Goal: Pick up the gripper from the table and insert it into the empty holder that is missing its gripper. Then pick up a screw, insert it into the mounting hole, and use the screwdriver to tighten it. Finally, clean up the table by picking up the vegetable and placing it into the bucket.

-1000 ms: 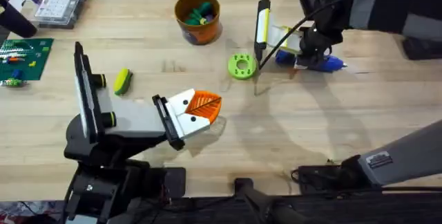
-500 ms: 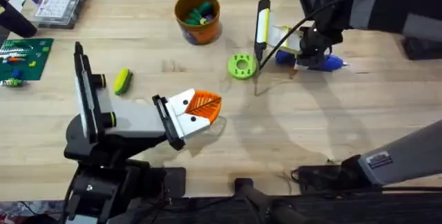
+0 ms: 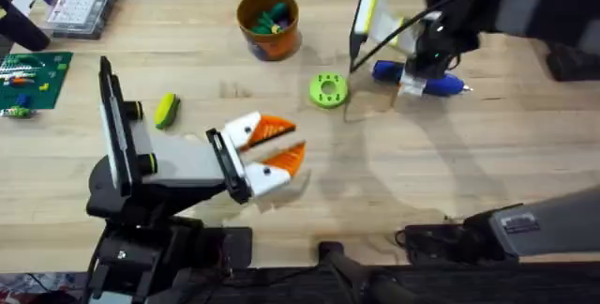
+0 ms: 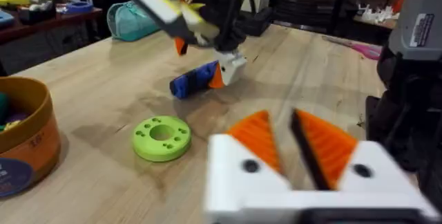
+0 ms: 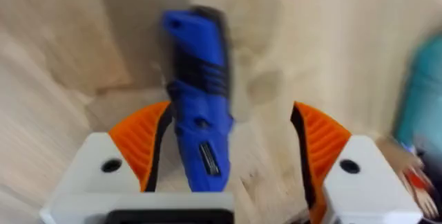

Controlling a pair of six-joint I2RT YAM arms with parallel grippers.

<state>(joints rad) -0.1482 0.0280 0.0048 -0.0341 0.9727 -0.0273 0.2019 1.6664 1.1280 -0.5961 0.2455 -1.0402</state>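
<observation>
The blue screwdriver (image 3: 424,77) lies on the table (image 3: 450,173) at the back right. My right gripper (image 3: 411,71) hangs over it, open. In the right wrist view the screwdriver (image 5: 200,124) sits between the orange fingers (image 5: 141,141), close to one of them. My left gripper (image 3: 274,145) is open at the table's middle, with nothing between its orange pads (image 4: 252,137). The yellow-green vegetable (image 3: 167,110) lies left of it. The orange bucket (image 3: 268,24) stands at the back with toys inside. The task's loose gripper is out of view.
A round green disc (image 3: 327,89) with holes lies between the bucket and the screwdriver. A clear parts box (image 3: 82,4) and a green board (image 3: 33,77) sit at the far left. A teal bag (image 4: 135,18) shows in the left wrist view.
My left gripper has opened its orange fingers. My right wrist has swung up and toward the table's far edge, and the screwdriver still lies where it was.
</observation>
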